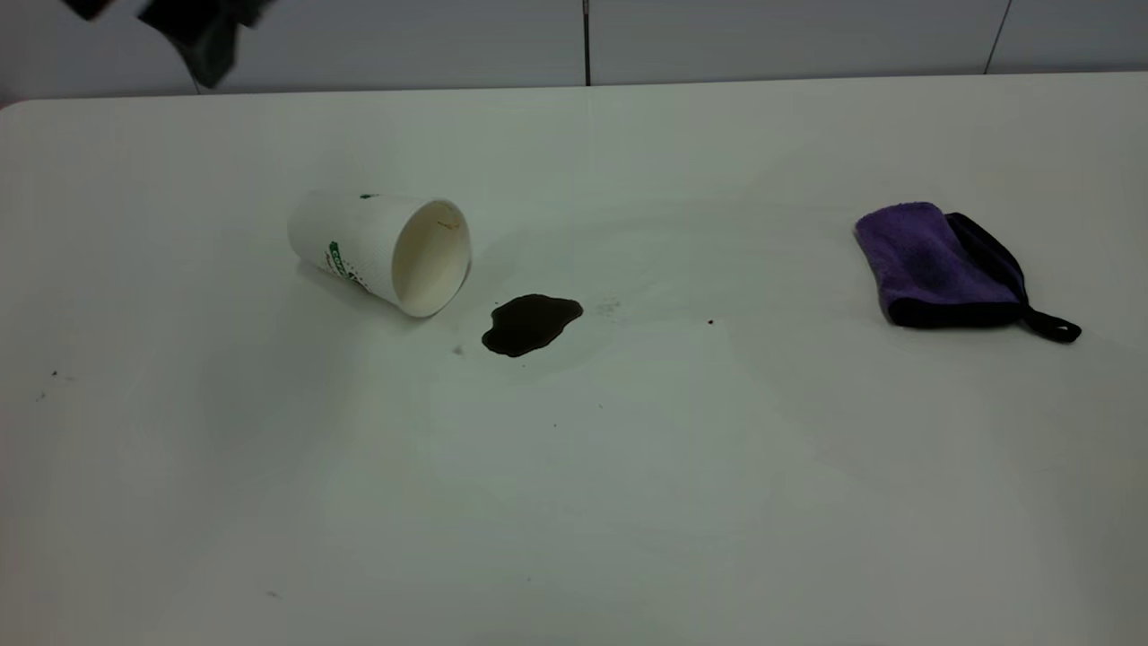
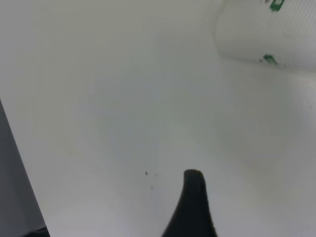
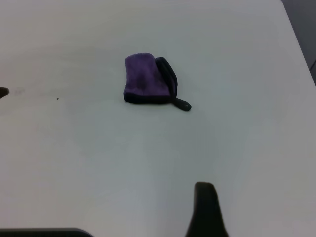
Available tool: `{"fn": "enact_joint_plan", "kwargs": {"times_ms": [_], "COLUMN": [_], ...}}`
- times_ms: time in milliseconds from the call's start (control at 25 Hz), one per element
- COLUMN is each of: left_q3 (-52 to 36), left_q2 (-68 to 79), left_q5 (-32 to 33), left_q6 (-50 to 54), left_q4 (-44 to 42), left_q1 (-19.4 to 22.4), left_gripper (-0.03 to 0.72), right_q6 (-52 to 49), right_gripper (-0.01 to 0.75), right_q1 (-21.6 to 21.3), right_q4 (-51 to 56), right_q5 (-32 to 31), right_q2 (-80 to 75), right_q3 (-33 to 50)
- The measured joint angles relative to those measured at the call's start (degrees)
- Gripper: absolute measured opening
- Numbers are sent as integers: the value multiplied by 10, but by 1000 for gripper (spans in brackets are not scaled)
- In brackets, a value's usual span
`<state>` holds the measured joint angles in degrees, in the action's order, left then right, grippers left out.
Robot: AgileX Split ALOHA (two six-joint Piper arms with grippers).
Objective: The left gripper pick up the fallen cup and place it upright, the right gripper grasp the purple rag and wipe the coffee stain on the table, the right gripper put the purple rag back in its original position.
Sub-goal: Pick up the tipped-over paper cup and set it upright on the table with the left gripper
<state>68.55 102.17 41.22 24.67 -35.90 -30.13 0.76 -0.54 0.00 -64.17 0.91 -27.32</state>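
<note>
Cup, white textured paper, green logo (image 1: 381, 251), on its side left of centre, mouth toward irregular glossy dark-brown stain (image 1: 531, 324) just beside. Fluffy purple rag, black-edged (image 1: 942, 265), far right. Smooth white table (image 1: 574, 493). Left gripper (image 1: 193, 27) blurred above far-left edge, open; right gripper's open too.

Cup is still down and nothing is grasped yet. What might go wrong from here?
1. The fallen cup lies with its mouth toward the coffee stain, close by. A nudge from the left hand might roll it into the liquid.
2. The purple rag is small; wiping may smear the blot wider across the table.
3. The rag's loop strap trails loose, so it might drag through the stain.
</note>
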Motion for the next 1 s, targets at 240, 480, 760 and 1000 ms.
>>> {"fn": "enact_joint_plan", "kwargs": {"times_ms": [240,480,760,1000], "left_q3": [77,148,195,221], "left_q2": [142,258,350,416], "left_q5": [28,47,47,49], "left_q6": [68,79,88,122], "left_q4": [-116,-150,-222,-303], "left_q1": [-82,-97,-98,-97], "left_gripper": [670,648,630,609], "right_q6": [0,0,0,0], "right_gripper": [590,590,590,590], "right_q1": [0,0,0,0], "right_q4": [0,0,0,0], "right_q5": [0,0,0,0], "right_q2": [0,0,0,0], "right_q3": [0,0,0,0]}}
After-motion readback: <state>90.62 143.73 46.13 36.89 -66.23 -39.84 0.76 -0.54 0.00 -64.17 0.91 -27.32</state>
